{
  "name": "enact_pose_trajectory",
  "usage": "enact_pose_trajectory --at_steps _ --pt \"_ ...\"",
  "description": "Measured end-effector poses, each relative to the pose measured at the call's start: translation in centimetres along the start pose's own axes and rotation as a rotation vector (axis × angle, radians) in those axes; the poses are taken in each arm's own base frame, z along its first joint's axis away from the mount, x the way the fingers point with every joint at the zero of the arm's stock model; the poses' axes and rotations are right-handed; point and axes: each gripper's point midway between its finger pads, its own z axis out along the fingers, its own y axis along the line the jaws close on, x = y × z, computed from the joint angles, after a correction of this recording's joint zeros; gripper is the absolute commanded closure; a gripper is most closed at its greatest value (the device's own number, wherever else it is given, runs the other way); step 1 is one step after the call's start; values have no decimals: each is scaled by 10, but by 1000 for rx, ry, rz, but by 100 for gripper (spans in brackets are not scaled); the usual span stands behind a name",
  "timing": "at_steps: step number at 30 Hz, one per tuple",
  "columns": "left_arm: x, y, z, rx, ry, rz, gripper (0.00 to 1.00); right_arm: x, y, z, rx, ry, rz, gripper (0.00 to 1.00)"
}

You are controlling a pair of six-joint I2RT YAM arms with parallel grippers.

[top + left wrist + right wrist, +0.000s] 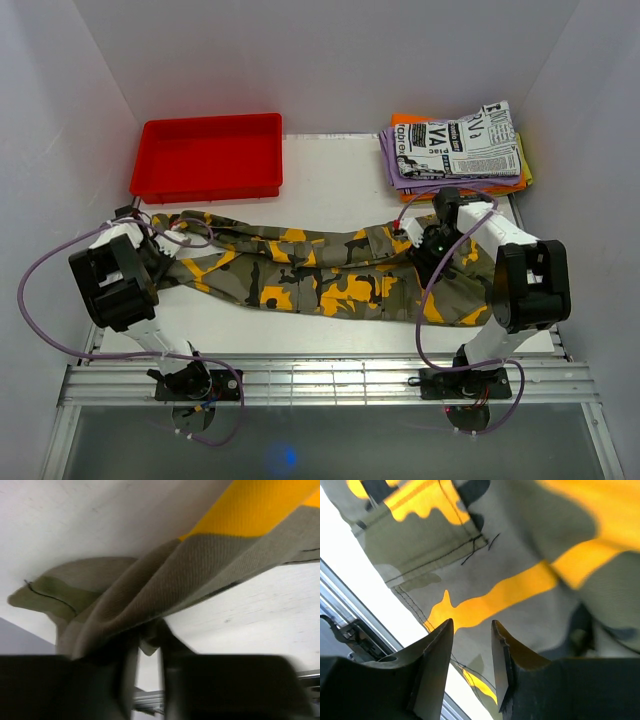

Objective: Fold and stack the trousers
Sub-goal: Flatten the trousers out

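Stretching from left to right across the table (330, 180), the trousers (320, 275) are lying full length as a long, rumpled band, the narrow leg end by the left arm and the broader end under the right arm. The left gripper (165, 245) is pinching a bunched fold of olive cloth, and the left wrist view shows the fabric drawn down between its clenched fingers (175, 655). The right gripper (425, 240) is hovering close over the camouflage print with its fingers (437, 665) parted and nothing between them.

The legs appear to be lying one beside or partly over the other, though the pictures are not making this plain. No crosswise fold is showing, so most of the job is looking undone: the garment is waiting to be halved end to end, perhaps halved again, then carried to the stack of folded garments (455, 150) at the far right corner. A red tray (210, 125) is sitting at the far left, close beside the cloth.
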Motion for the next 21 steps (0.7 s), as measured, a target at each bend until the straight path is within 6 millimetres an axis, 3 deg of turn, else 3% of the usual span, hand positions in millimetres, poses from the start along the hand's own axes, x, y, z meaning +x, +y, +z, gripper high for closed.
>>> enact_pose_trajectory --at_steps 3,7,10,15,19,21 --pt "-1 4 -2 1 8 -4 100 21 4 18 -10 45 17 61" --pt "-2 -10 -14 90 4 -13 100 43 2 34 19 99 20 61" --pt "-14 -5 -49 128 -27 -21 100 51 0 37 57 110 3 62" --pt "-50 43 -119 -23 -167 -28 100 61 -3 34 119 126 -62 63" --pt "-64 58 -142 -21 -203 -77 100 73 -8 29 167 158 -117 64" --pt "-84 84 -137 -15 -233 -140 69 80 -10 26 187 181 -135 64"
